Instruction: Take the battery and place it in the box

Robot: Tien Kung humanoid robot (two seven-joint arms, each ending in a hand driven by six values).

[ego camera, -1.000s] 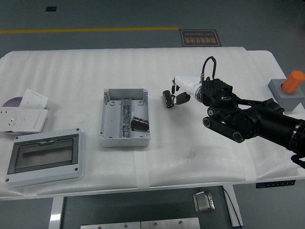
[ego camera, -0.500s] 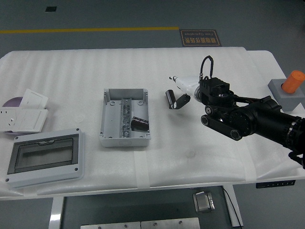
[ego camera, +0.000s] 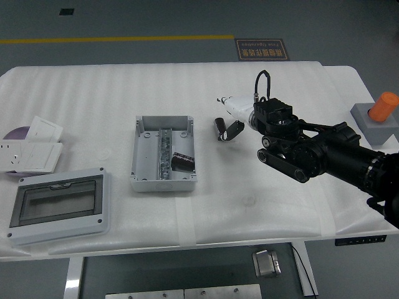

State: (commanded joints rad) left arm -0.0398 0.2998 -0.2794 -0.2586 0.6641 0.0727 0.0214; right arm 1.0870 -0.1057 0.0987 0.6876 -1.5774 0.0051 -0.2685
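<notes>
A dark cylindrical battery [ego camera: 219, 129] lies on the white table [ego camera: 280, 205], right of the open grey box [ego camera: 141, 156]. A second dark battery [ego camera: 182, 161] rests inside that box at its lower right. My right hand [ego camera: 228, 118] reaches in from the right and hovers at the loose battery. Its white fingers [ego camera: 229, 103] stand just behind the battery, and a dark fingertip [ego camera: 235, 129] sits against the battery's right side. The fingers are spread, not closed around it, and the battery stays on the table. The left arm is out of the picture.
A grey enclosure with a clear lid [ego camera: 59, 205] lies at the front left. White socket plates [ego camera: 31, 152] and a purple disc [ego camera: 15, 132] sit at the left edge. A grey block with an orange cap [ego camera: 376, 117] stands at the far right.
My right hand has slid left and a little further back, closing in on the loose battery. The battery itself has shifted slightly.
</notes>
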